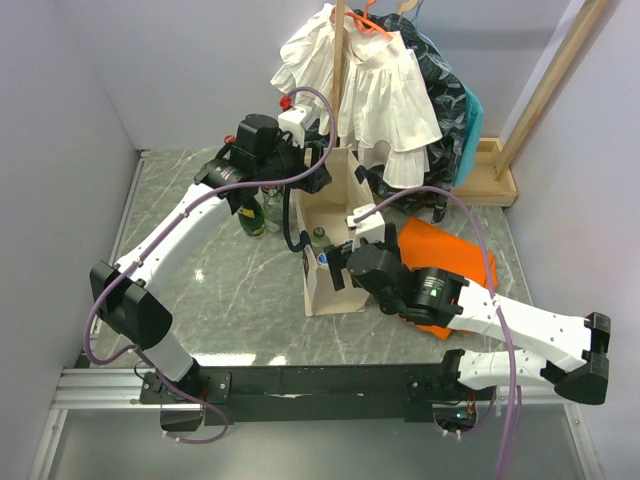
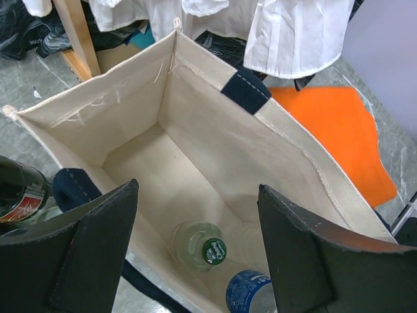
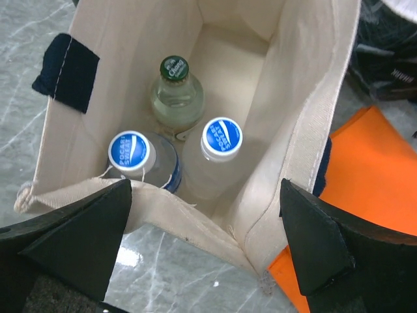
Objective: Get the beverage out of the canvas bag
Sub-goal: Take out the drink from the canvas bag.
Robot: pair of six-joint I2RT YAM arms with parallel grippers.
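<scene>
Your left tool (image 2: 197,192) and right tool (image 3: 205,189) hang apart, empty, above the canvas bag (image 2: 215,124); clip its soft rim and the crowded bottles (image 3: 221,140) could topple.

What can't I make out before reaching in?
Top view: canvas bag contents, mostly hidden by the right gripper; bottles outside, partly behind the left arm.
Left wrist: blue-capped bottle, cut by the bottom edge.
Right wrist: lower parts of bagged bottles, hidden by their shoulders and the near wall.

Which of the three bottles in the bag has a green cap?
The clear glass bottle, standing alone beyond the two Pocari Sweat bottles, whose caps are blue and white.
</scene>
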